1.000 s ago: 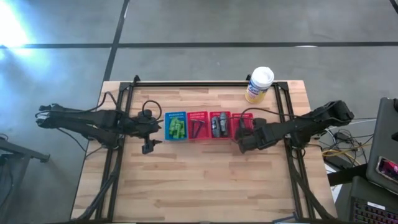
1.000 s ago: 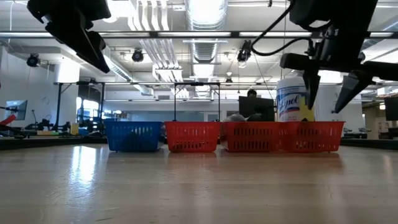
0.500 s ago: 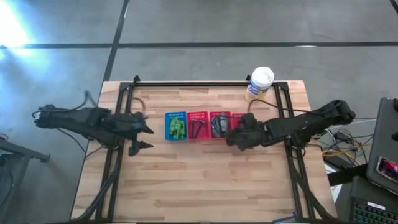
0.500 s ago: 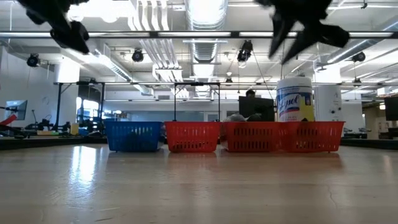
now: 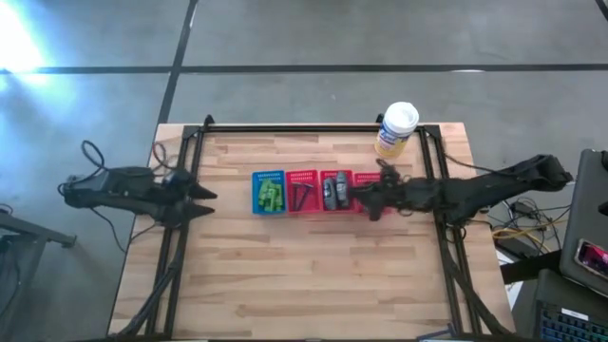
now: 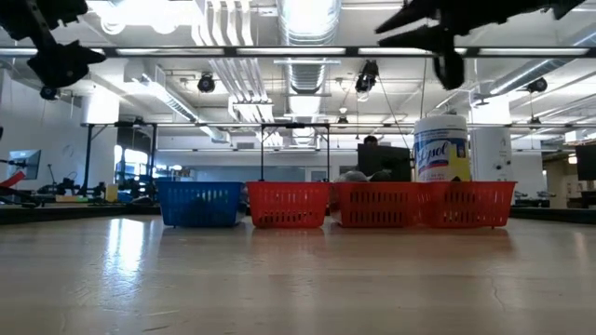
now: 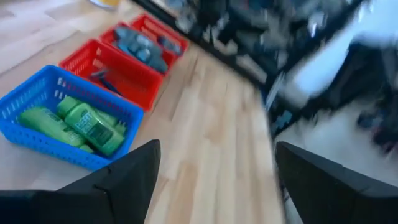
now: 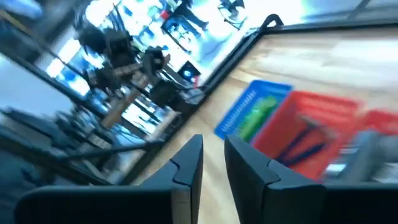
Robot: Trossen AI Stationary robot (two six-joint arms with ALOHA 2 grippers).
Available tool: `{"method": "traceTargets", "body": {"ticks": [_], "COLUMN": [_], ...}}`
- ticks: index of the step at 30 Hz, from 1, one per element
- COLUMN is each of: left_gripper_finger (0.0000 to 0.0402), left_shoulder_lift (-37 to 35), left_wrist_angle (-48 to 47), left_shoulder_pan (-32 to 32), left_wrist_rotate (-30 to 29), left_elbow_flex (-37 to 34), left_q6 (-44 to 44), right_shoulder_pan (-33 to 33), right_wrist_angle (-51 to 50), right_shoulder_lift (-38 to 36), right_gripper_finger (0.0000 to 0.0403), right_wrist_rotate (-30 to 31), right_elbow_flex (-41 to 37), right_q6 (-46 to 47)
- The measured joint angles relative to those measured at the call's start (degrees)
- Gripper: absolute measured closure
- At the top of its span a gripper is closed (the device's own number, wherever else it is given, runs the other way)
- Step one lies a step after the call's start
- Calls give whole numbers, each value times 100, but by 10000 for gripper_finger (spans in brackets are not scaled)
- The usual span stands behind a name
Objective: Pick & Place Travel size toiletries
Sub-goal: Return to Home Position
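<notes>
As I judge it, the step in hand is to bring both arms home, because the travel size toiletries (image 5: 270, 196) that show lie in baskets already. The wooden counter (image 5: 313, 275) in front of the blue basket (image 5: 269, 193) carries nothing, so no arm needs to go low there.

The left pincer (image 5: 201, 202) hangs to the left of the blue basket, apart from it. It is released, its fingers wide and empty. The right pincer (image 5: 366, 199) is high over the other end of the row that begins at the blue basket, above the last red basket (image 5: 366, 177). It is released too, drawn to a narrow slit, and holds nothing. I would keep it at this height until it is clear of the rims, then pull it back. Its arm should also stay off the canister (image 5: 396, 129), which stands behind the row, far right of the blue basket.

The baskets are light plastic mesh and rectangular, and a touch would probably slide them on the smooth planks. In the blue basket lie the green bottles (image 7: 87, 121), rounded and glossy, on their sides. The first red basket (image 5: 302, 193), just right of it, holds two slim razors (image 7: 106, 78). The second red basket (image 5: 332, 190) holds grey pieces (image 7: 140, 46). The canister is a tall cylinder with a white lid and looks easy to tip.
</notes>
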Motion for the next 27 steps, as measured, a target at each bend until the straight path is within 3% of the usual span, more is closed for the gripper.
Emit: {"method": "traceTargets", "body": {"ticks": [3, 6, 9, 12, 17, 24, 27], "left_gripper_finger": [78, 81, 81, 79, 81, 79, 81], "left_shoulder_lift": [-448, -855, -1248, -1334, -1156, -1041, -1059], "left_wrist_angle": [-274, -126, 415, 215, -331, -308, -305], "left_shoulder_pan": [4, 4, 4, 4, 4, 0, 0], "left_wrist_rotate": [-386, -722, -1182, -1494, -1467, -1418, -1428], "left_elbow_flex": [3, -61, -69, -54, 111, -11, -64], "left_q6": [-672, 4, 861, 1035, 187, -81, -83], "right_shoulder_pan": [-75, -76, -124, -126, -124, -124, -124], "right_wrist_angle": [-1044, -1552, -1451, -1421, -1270, 662, -189], "right_shoulder_lift": [-893, -1680, -2426, -2989, -3788, -4659, -4909], "right_gripper_finger": [345, 352, 360, 366, 371, 356, 347], "right_wrist_rotate": [24, 544, 855, 653, 467, 482, 437], "right_elbow_flex": [-101, -243, -487, -719, -1578, -3416, -3397], "right_q6": [151, -243, -1238, -1840, -1726, -1787, -1551]}}
